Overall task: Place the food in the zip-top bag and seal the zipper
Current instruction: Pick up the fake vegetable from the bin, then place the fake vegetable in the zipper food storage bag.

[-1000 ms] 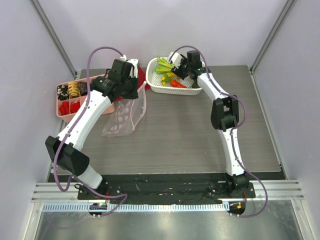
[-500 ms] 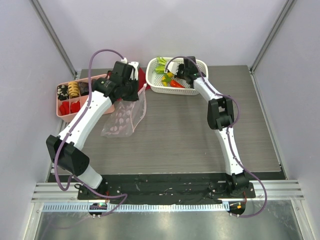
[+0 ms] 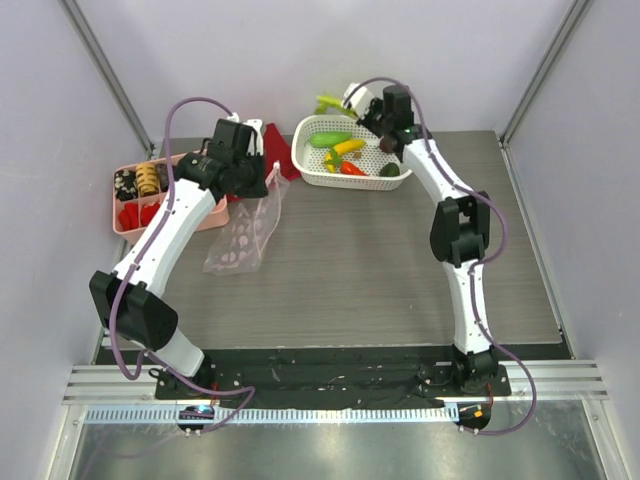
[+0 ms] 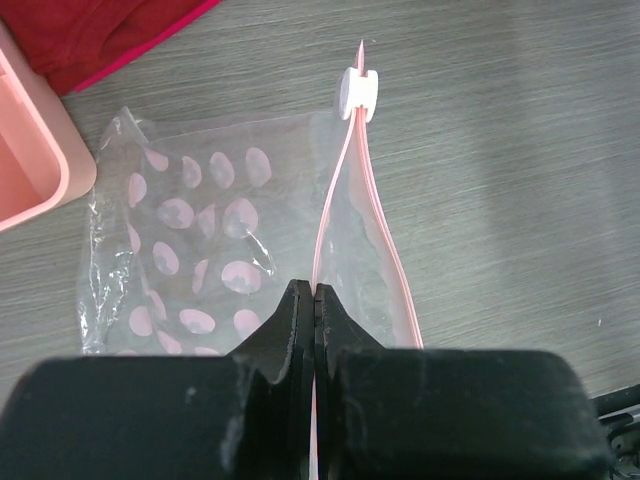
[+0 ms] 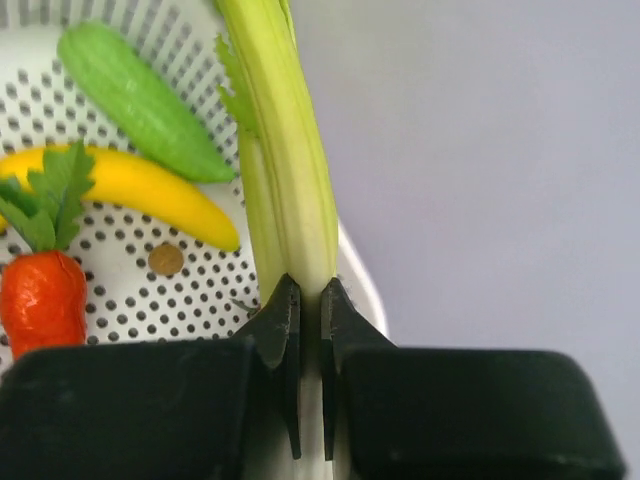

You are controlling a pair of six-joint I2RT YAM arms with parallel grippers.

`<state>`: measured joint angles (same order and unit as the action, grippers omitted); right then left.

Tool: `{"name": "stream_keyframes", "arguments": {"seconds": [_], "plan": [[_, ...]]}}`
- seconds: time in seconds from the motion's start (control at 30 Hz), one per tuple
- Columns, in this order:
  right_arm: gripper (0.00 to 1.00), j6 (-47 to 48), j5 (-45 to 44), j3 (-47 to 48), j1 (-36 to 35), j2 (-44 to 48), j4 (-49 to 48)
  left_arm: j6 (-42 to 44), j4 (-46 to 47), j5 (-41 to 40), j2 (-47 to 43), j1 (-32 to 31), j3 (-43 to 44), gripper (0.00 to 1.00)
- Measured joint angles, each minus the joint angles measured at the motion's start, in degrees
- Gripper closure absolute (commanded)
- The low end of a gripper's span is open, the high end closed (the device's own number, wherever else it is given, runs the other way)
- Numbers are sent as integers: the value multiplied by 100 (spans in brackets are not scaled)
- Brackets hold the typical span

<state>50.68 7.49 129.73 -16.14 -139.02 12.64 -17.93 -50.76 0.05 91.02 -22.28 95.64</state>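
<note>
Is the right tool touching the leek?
Touching. The right wrist view shows the right tool shut on the leek, its stalk pinched with no gap.

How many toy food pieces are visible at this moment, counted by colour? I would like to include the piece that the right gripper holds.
Pale green, the leek held in the right gripper: 1
Green piece in the basket: 1
Yellow, the banana: 1
Red-orange piece with green leaves: 1
Dark round piece: 1
Small brown round piece: 1
Total: at least 6

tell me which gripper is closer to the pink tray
Left. The left gripper pinches the zipper beside the pink tray; the right gripper holds the leek at the white basket, farther off.
</note>
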Motion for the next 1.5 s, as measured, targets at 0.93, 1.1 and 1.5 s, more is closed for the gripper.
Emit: {"name": "stream_keyframes", "arguments": {"seconds": [0.93,1.1,1.5], "plan": [[99,-8658,-1652,-3915,-1690,4575,-3276,-3021,1884,693,-144,20,-518,100],[99,-8612,-2087,-4269,-2094,4572,-3622,-3644,2385,866,-142,68,-715,100],[99,-8373,-2568,-5580,-2459,4579,-4054,-5112,3727,1611,-188,555,-1764,100]]}}
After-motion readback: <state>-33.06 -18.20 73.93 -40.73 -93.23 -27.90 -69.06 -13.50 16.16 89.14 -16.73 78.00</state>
